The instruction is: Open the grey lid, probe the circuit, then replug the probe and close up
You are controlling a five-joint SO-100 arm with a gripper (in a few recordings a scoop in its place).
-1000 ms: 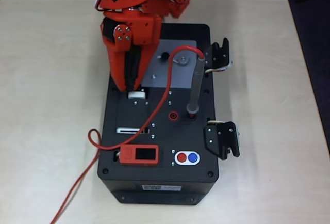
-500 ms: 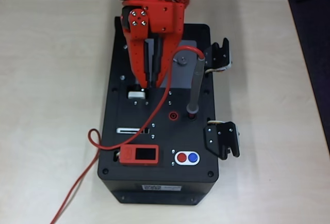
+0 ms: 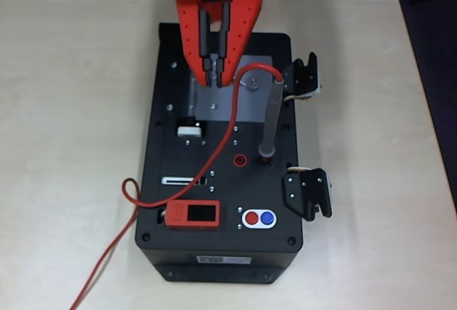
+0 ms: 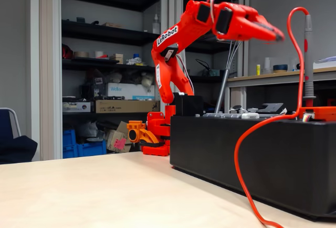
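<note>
1. The gripper [image 3: 215,74] is seen in the overhead view above the grey lid [image 3: 246,103], fingers [image 3: 209,63] closed together on nothing; in the fixed view the gripper [image 4: 274,32] is held well above the black box [image 4: 252,154].
2. The grey lid is lying flat and shut at the far end of the black box [image 3: 171,203], its knob hidden under the fingers; judged: the lid has not been opened yet.
3. The probe [image 3: 270,121] is left standing upright in its socket, right of the lid, presumably parked until needed.
4. The red cable [image 3: 143,206] is looped from the probe top, across the box, off the near-left side onto the surface [image 3: 64,110].
</note>
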